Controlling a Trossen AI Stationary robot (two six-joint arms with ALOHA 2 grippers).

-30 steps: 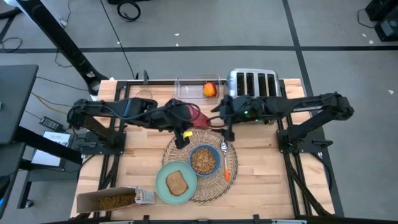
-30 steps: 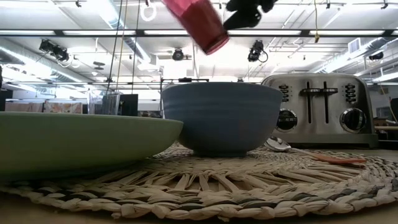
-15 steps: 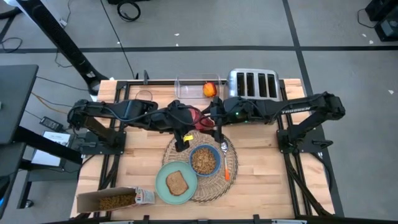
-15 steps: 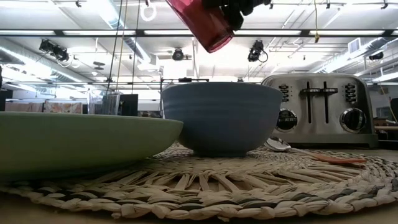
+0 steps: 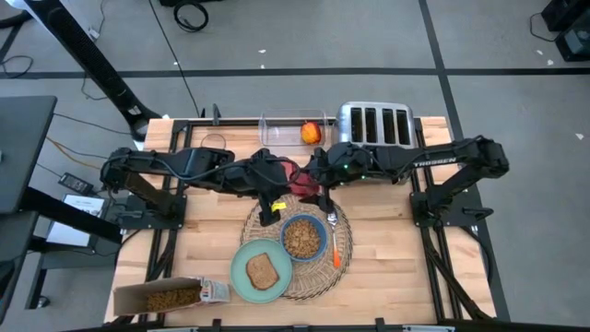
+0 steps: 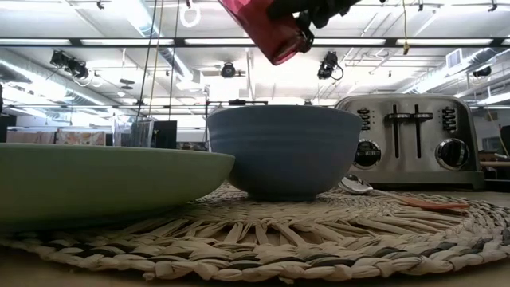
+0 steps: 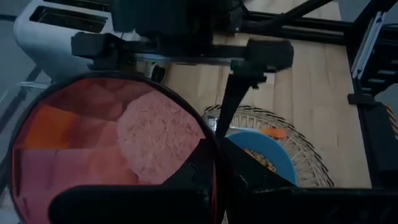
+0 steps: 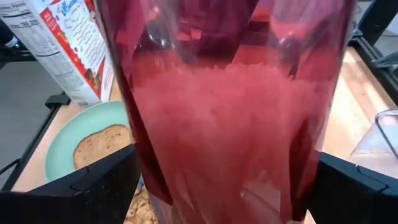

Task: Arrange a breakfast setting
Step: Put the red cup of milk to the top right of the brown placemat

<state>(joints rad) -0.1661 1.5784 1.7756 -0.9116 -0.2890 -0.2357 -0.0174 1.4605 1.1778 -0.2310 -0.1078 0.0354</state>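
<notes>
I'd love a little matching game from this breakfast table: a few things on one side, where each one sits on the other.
Things:
1. dark red cup
2. toast slice
3. cereal
4. orange-red fruit

Places:
A. in the blue bowl
B. clear container beside the toaster
C. held in the air above the placemat
D. on the pale green plate

Pairs: 1-C, 2-D, 3-A, 4-B

Overhead, table-level, two close wrist views
</notes>
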